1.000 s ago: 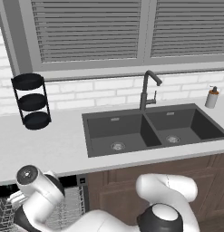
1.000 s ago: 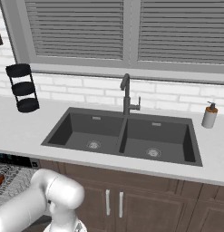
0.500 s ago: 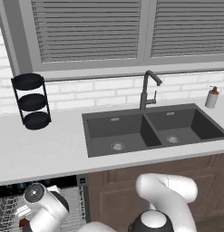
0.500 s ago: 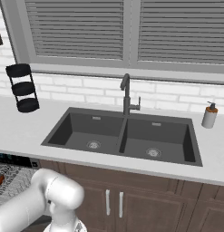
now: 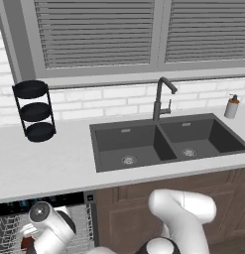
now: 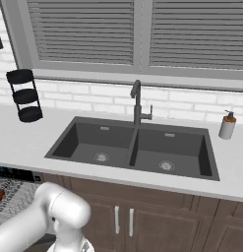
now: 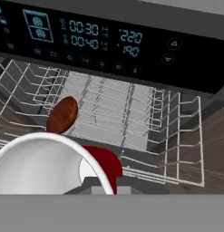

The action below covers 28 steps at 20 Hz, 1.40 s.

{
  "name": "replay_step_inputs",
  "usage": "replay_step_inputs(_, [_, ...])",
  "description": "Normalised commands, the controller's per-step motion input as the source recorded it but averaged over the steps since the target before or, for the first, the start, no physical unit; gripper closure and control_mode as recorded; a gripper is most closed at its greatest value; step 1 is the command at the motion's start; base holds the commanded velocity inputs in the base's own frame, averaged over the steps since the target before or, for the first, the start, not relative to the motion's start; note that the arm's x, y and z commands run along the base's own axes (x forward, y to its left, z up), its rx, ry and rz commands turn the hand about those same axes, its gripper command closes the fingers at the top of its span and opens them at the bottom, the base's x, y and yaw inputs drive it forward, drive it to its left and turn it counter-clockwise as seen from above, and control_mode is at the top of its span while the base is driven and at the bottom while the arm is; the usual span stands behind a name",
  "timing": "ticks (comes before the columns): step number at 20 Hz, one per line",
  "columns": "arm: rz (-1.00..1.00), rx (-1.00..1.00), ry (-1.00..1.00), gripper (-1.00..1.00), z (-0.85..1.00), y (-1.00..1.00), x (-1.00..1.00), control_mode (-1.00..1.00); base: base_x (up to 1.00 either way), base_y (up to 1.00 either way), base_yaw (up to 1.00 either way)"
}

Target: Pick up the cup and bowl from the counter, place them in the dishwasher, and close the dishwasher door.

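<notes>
1. The jaws are hidden behind the cup (image 7: 63, 167), so I cannot tell their spread.
2. One cup, lower left of the hand view.
3. One bowl (image 7: 62, 114), on edge in the dishwasher (image 7: 113, 41) rack.

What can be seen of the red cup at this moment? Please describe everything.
The cup is red outside, with a white rim and a white inside; it looks like plastic. It lies close before the camera in the hand view, its wide mouth towards the lens. It hangs over the dishwasher's grey wire rack, near the brown bowl standing on edge there. My gripper holds it.
</notes>
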Motion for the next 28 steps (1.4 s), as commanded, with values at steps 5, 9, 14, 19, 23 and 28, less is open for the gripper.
replay_step_inputs(5, [-0.19, 0.0, 0.01, 1.0, -0.31, 0.0, 0.19, -1.0, 0.0, 0.0, 0.0])
replay_step_inputs(9, [-0.09, 0.0, 0.0, 1.0, -0.71, 0.0, 0.2, -1.0, 0.0, 0.0, 0.0])
replay_step_inputs(14, [-0.05, 0.0, 0.0, 1.0, -0.77, 0.0, 0.29, -1.0, 0.0, 0.0, 0.0])
replay_step_inputs(19, [-0.03, 0.0, 0.0, 1.0, -0.23, 0.0, 0.07, -1.0, 0.0, 0.0, 0.0])
replay_step_inputs(23, [0.0, 0.0, -0.02, 1.0, 0.0, 0.0, 0.0, -1.0, 0.0, 0.0, 0.0])
replay_step_inputs(28, [0.0, 0.0, -0.05, 1.0, 0.26, 0.0, 0.0, -1.0, 0.0, 0.0, 0.0])
